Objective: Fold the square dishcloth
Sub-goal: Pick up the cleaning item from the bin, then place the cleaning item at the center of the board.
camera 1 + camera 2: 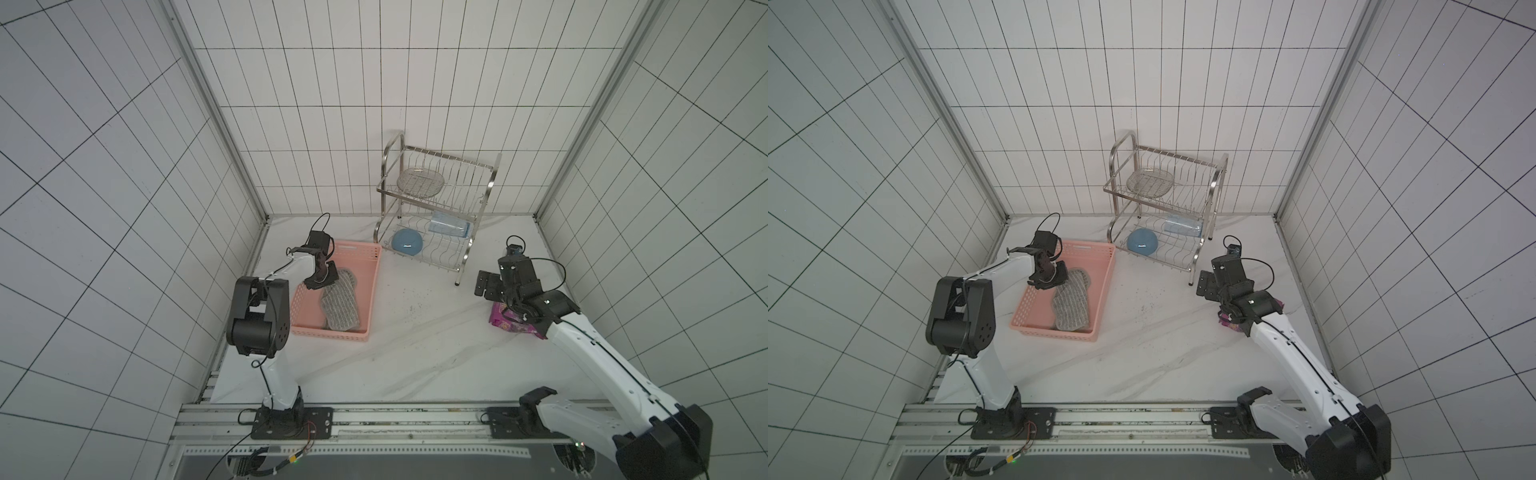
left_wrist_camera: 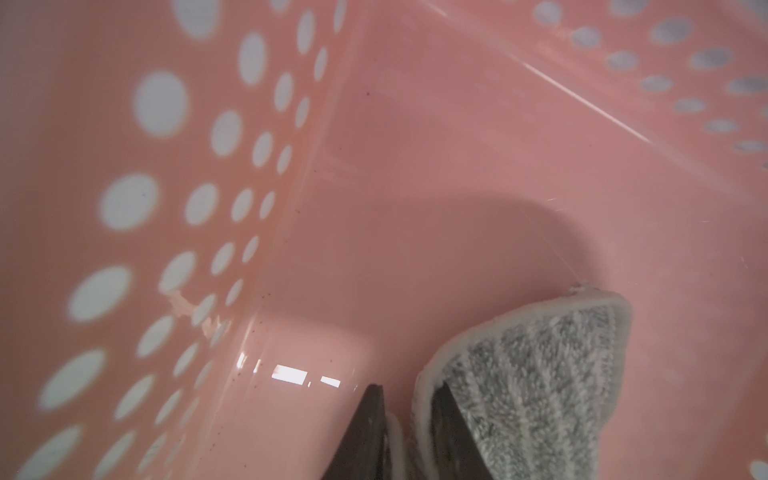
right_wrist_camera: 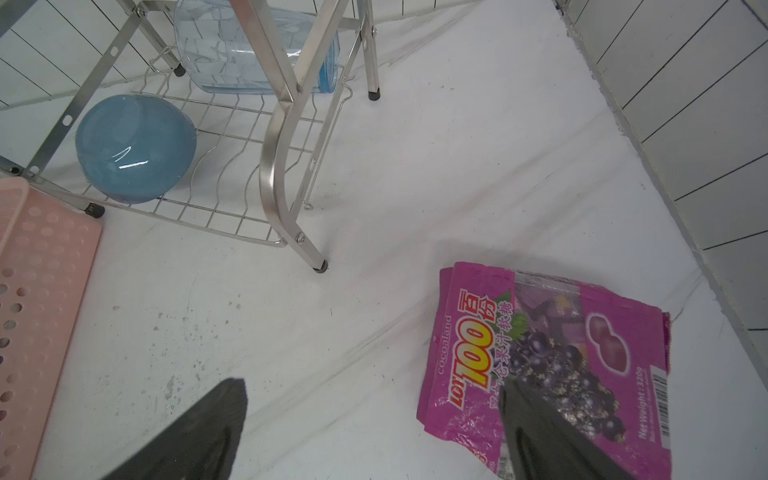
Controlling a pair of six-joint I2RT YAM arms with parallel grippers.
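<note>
The square dishcloth [image 1: 340,305] [image 1: 1071,303], grey with pale stripes, lies crumpled inside the pink basket [image 1: 375,286] [image 1: 1108,286]. My left gripper [image 1: 326,280] [image 1: 1054,276] reaches down into the basket at the cloth's far end. In the left wrist view the jaws [image 2: 408,388] stand close together with the pale hem of the dishcloth [image 2: 540,374] pinched between them, just above the basket floor [image 2: 415,187]. My right gripper [image 1: 488,286] [image 1: 1210,284] [image 3: 372,386] hangs open over the table on the right, holding nothing.
A purple snack packet [image 3: 540,332] [image 1: 505,320] lies under my right wrist. A steel dish rack [image 1: 436,208] stands at the back with a blue bowl [image 1: 407,243] [image 3: 133,145] and a clear container [image 1: 451,226]. Tiled walls close three sides.
</note>
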